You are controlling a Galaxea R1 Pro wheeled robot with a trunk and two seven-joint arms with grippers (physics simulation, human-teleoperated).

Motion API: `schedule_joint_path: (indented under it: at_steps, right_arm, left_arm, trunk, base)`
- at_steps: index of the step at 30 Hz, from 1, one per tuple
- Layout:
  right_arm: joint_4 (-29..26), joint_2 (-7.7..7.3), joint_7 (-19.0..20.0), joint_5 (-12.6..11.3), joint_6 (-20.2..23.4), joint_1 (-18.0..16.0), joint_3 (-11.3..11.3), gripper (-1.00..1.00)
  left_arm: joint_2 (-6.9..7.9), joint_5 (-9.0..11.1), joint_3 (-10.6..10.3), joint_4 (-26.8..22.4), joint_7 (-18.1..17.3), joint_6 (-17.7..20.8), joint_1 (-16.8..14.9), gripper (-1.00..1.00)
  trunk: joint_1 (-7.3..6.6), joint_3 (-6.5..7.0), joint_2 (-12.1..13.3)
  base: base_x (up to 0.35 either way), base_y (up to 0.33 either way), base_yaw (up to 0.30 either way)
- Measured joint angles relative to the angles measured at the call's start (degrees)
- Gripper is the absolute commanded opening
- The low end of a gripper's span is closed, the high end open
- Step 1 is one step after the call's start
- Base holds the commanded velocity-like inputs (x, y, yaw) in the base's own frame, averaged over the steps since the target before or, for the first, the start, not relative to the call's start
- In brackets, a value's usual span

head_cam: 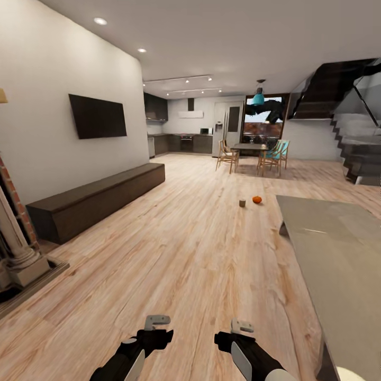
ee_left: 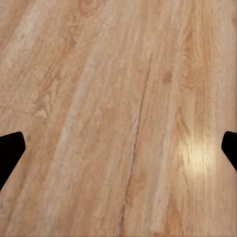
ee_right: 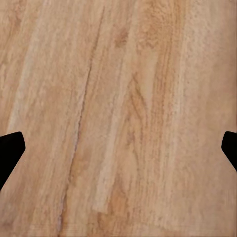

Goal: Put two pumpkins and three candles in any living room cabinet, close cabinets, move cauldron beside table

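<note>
Pumpkin [head_cam: 256, 199], small round bright-orange, sitting far ahead on pale wood floor [head_cam: 185, 254] beside grey candle [head_cam: 242, 203] — both grippers hovering wide-open, empty — driving there is risking clipping the grey table [head_cam: 338, 248].

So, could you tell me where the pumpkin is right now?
In the head view the pumpkin sits on the wooden floor ahead and to the right, beside a small grey object and just beyond the grey table.
</note>
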Motion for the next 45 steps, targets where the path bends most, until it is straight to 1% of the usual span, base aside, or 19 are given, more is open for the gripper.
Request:
schedule_joint_path:
  at_steps: [6, 21, 32, 45]
  right_arm:
    - [0.00, 0.00, 0.03, 0.00, 0.16, 0.00, 0.00, 1.00]
    - [0.01, 0.00, -0.03, 0.00, 0.00, 0.00, 0.00, 1.00]
    - [0.00, 0.02, 0.00, 0.00, 0.07, 0.00, 0.00, 1.00]
    - [0.02, 0.09, -0.04, 0.00, 0.07, 0.00, 0.02, 1.00]
  left_arm:
    - [0.17, 0.00, 0.00, 0.01, 0.00, -0.01, 0.03, 1.00]
    - [0.26, 0.00, 0.02, -0.01, 0.00, 0.00, 0.00, 1.00]
    - [0.29, 0.00, 0.02, 0.00, 0.00, 0.00, -0.01, 1.00]
    - [0.47, 0.08, 0.02, -0.01, 0.00, 0.01, 0.00, 1.00]
  trunk:
    - [0.01, -0.35, 0.00]
    - [0.01, -0.64, 0.00]
    - [0.00, -0.71, 0.00]
    - [0.00, -0.74, 0.00]
  base:
    - [0.149, -0.044, -0.134]
    - [0.079, -0.008, -0.042]
    - [0.173, -0.002, -0.014]
    - [0.187, -0.053, -0.004]
